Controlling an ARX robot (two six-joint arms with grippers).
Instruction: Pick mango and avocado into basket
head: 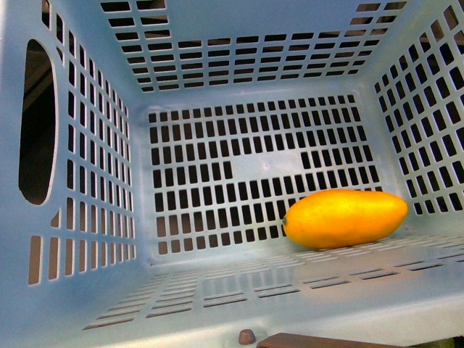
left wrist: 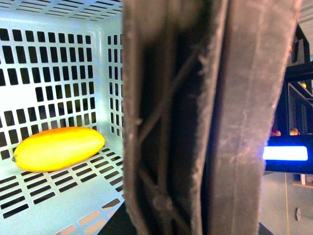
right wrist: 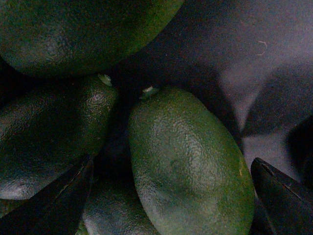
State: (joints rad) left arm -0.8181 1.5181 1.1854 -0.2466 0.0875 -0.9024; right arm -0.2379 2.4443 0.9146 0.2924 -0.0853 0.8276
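A: Mango (head: 345, 218)?
B: Lying inside the basket (head: 142, 217), right side. The handle (left wrist: 244, 98) blocks most of the left wrist view; left claw unseen.
A: Right claw (right wrist: 168, 198)?
B: Apart, straddling the avocado (right wrist: 188, 156). Other avocados (right wrist: 54, 132) dim, cropped.

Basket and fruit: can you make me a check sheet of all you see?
Surface: dark sheet under the green fruit.
Job's things: mango lying in the basket; avocado not in it.
Clutter: other green fruits beside the avocado.
Grippers: right gripper open, one finger each side of the avocado; left gripper not seen.
Cables: nothing seen.
Surroundings: brown handle close up; blue lit strip behind.
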